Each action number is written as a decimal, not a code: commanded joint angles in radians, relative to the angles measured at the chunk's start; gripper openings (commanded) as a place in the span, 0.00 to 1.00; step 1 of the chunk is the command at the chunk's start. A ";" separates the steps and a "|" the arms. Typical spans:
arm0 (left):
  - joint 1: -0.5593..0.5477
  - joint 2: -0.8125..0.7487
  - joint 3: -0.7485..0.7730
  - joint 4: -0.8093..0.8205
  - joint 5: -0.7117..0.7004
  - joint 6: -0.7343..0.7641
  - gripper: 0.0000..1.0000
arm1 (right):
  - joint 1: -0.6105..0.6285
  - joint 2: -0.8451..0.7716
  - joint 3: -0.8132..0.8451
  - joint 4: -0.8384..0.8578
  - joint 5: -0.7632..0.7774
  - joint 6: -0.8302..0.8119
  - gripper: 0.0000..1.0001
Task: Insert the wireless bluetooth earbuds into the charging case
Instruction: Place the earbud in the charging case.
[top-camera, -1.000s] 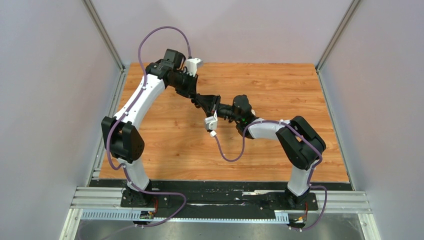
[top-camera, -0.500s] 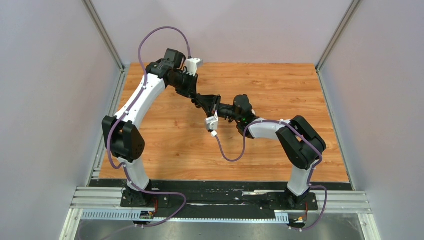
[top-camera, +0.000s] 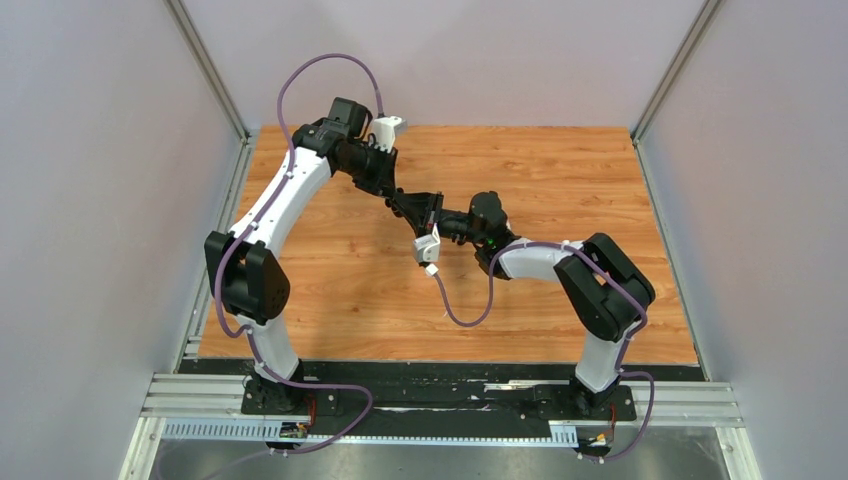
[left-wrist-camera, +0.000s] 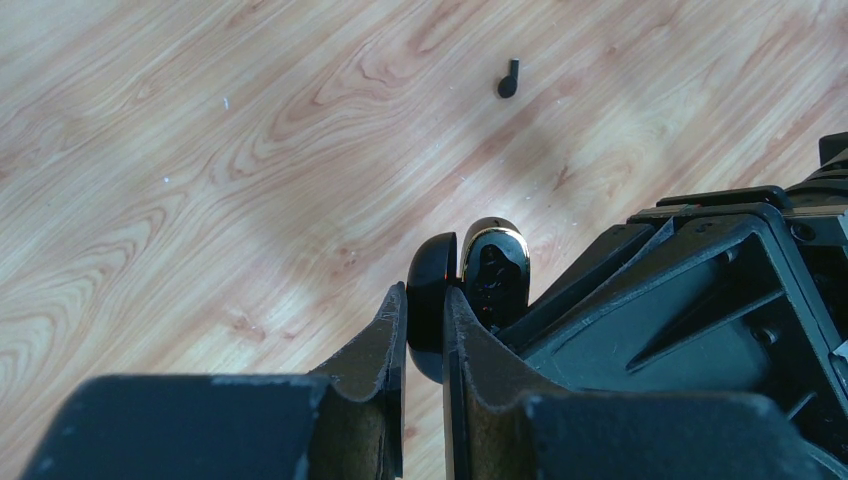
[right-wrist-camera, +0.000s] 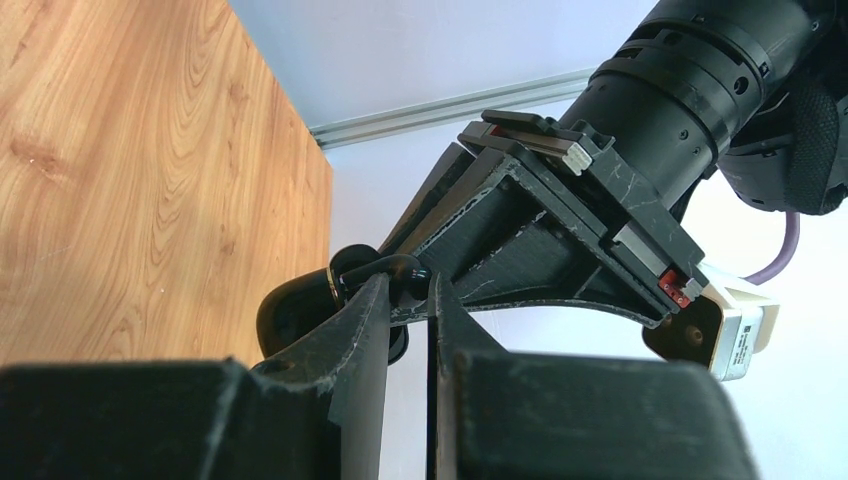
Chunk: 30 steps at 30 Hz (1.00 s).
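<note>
In the left wrist view my left gripper (left-wrist-camera: 424, 302) is shut on one half of the black charging case (left-wrist-camera: 432, 275), held above the wooden table (left-wrist-camera: 200, 150). The case's other half, with a gold rim (left-wrist-camera: 494, 262), stands open. A loose black earbud (left-wrist-camera: 509, 78) lies on the table farther off. In the right wrist view my right gripper (right-wrist-camera: 410, 285) is shut on a small glossy black earbud (right-wrist-camera: 404, 270) right at the case's (right-wrist-camera: 292, 312) opening. In the top view both grippers meet mid-table, left gripper (top-camera: 424, 208), right gripper (top-camera: 446, 222). The case is hidden there.
The grey enclosure walls (top-camera: 100, 200) and aluminium frame posts (top-camera: 205, 65) surround the wooden table (top-camera: 560, 170). A purple cable (top-camera: 455, 305) loops down from the right wrist over the table in front of the grippers.
The right wrist has edged slightly right and toward the front. Both grips stay the same.
</note>
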 joint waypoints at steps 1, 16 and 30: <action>0.001 -0.007 0.034 0.020 0.032 0.006 0.00 | -0.003 -0.047 -0.001 -0.001 -0.023 -0.028 0.00; 0.003 -0.012 0.034 0.015 0.020 0.021 0.00 | -0.005 -0.085 0.019 -0.216 -0.024 -0.116 0.00; 0.003 -0.024 0.020 0.021 0.030 0.024 0.00 | -0.006 -0.098 0.070 -0.427 0.018 -0.160 0.18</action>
